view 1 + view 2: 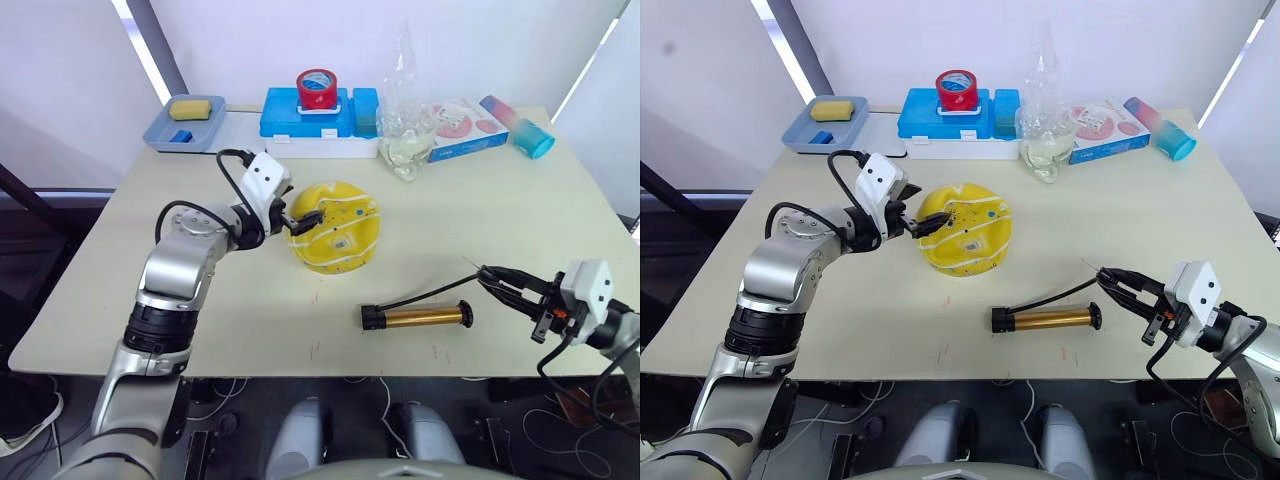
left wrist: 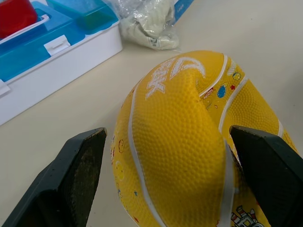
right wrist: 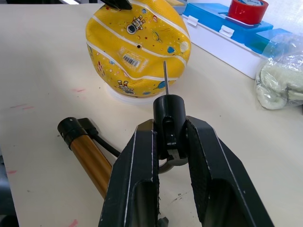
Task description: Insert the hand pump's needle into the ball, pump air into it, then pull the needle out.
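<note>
The right tool [image 3: 165, 142], gripping the needle [image 3: 165, 78], should aim at the ball [image 3: 137, 47] valve while the open left tool [image 2: 165, 179] steadies it.

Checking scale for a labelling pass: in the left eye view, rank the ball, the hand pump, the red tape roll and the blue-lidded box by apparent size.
1. Blue-lidded box
2. Ball
3. Hand pump, long as the ball is wide, but slim
4. Red tape roll, farther back, so possibly understated
</note>
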You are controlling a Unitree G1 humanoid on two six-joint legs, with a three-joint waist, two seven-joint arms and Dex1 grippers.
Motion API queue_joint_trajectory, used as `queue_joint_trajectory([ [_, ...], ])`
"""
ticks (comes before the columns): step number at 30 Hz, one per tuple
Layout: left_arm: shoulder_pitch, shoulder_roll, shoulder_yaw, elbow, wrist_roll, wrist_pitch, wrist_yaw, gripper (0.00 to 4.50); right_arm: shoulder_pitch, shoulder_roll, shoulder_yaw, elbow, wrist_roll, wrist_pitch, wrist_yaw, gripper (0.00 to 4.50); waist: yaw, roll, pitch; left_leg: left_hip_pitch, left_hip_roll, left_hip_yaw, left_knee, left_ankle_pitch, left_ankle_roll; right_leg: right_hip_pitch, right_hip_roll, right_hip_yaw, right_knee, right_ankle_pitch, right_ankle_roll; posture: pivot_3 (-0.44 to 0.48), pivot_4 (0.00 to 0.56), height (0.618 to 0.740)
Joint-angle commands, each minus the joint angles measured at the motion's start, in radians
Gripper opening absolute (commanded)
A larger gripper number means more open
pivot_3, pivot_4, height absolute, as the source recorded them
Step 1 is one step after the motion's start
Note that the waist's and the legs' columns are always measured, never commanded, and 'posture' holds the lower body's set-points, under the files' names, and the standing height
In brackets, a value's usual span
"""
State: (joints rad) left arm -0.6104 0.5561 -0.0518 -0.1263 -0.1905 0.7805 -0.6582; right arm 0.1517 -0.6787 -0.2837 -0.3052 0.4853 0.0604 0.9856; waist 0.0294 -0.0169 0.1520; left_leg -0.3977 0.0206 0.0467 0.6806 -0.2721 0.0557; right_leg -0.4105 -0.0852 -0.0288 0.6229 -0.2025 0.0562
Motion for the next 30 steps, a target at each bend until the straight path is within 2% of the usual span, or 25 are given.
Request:
queue_joint_trajectory([
  [1,0.006,-0.005,-0.007,-0.012,0.004,0.006,0.018,3.91,-0.008,-0.001,-0.009,-0.028,0.009,-0.019,0.0,0.32,-0.001,0.0,0.0,0.0,0.0,0.0,0.0,0.0,0.0,0.0,0.0,0.0,0.0,0.0,0.0,0.0,0.15,0.737],
  [6,0.011,-0.008,-0.008,-0.02,0.006,0.004,0.026,1.92,-0.015,0.002,0.0,-0.028,0.006,-0.019,-0.002,0.32,-0.005,0.0,0.0,0.0,0.0,0.0,0.002,0.0,0.0,0.001,0.0,0.0,0.001,0.0,0.0,0.0,0.15,0.737],
  [7,0.013,-0.008,-0.008,-0.019,0.006,0.003,0.026,1.22,-0.017,0.002,0.003,-0.029,0.005,-0.018,-0.003,0.32,-0.006,0.0,0.0,0.0,0.0,0.0,0.002,0.0,0.0,0.001,0.0,0.0,0.002,0.0,0.0,0.0,0.15,0.737],
  [11,0.027,-0.017,-0.001,-0.014,0.009,-0.024,0.041,0.14,-0.025,-0.004,0.024,-0.048,0.01,0.029,-0.024,0.32,-0.014,0.0,0.0,0.0,0.0,0.0,0.002,0.0,0.0,0.001,0.0,0.0,0.002,0.0,0.0,0.0,0.15,0.737],
  [21,0.063,-0.065,0.011,0.009,0.003,-0.117,0.055,0.14,-0.161,-0.061,0.093,-0.173,0.091,0.37,-0.15,0.32,-0.009,0.0,0.0,0.0,0.001,-0.002,0.003,0.0,0.0,0.001,-0.001,0.0,0.002,0.0,0.0,0.0,0.15,0.737],
  [26,0.068,-0.092,0.014,0.011,-0.001,-0.127,0.068,0.14,-0.287,-0.097,0.145,-0.216,0.126,0.567,-0.215,0.32,-0.006,0.0,0.0,0.0,0.001,-0.002,0.003,0.0,0.0,0.001,-0.001,0.0,0.002,0.0,0.0,0.0,0.15,0.737],
  [30,0.062,-0.112,0.01,0.006,-0.002,-0.124,0.077,0.14,-0.422,-0.098,0.188,-0.188,0.151,0.687,-0.242,0.32,-0.003,0.0,0.0,0.0,0.001,-0.002,0.003,0.0,0.0,0.001,-0.001,0.0,0.002,0.0,0.0,0.0,0.15,0.737],
])
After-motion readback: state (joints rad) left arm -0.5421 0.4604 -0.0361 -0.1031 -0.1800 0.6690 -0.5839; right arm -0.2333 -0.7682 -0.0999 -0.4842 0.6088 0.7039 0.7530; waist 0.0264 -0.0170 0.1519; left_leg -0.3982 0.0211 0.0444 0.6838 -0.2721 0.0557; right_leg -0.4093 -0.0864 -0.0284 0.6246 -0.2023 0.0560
